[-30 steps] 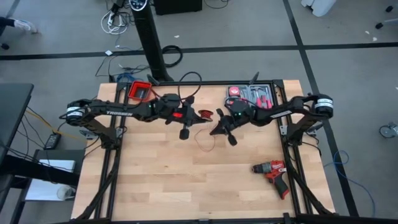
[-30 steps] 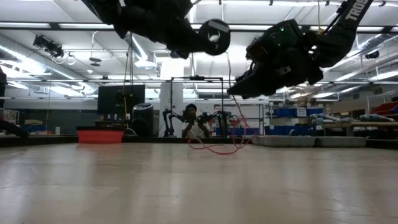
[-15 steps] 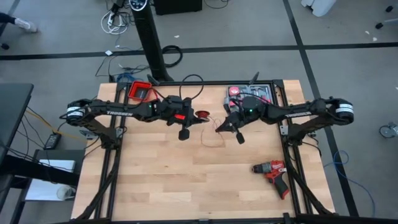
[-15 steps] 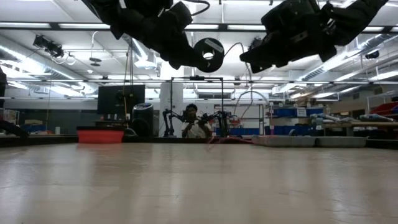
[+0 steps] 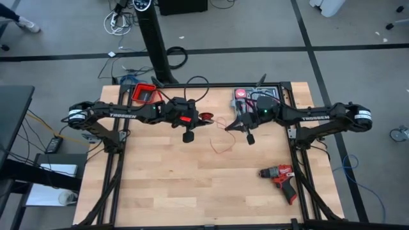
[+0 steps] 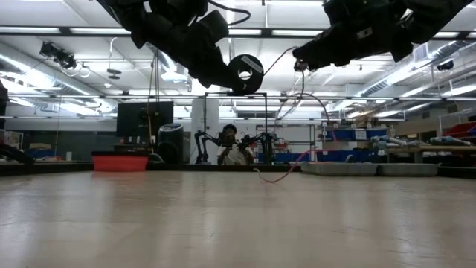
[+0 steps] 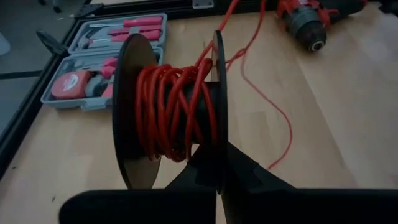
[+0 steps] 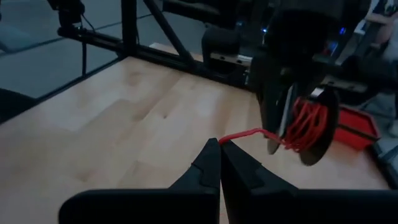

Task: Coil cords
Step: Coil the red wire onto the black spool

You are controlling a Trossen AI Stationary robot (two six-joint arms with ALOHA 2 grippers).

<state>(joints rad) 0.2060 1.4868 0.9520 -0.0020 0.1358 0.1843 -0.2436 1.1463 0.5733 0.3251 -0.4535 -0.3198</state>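
reading "trossen" on right arm (image 5: 317, 117), cord (image 5: 222, 144) below

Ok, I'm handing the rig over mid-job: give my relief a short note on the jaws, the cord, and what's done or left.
Left gripper: jaws shut on the black spool, held above the table's middle.
Right gripper: jaws shut on the red cord, close beside the spool.
Done: several red turns are wound on the spool.
Left: a loose tail of cord still trails onto the wooden table; wind it on.
The drill and tool case are untouched.
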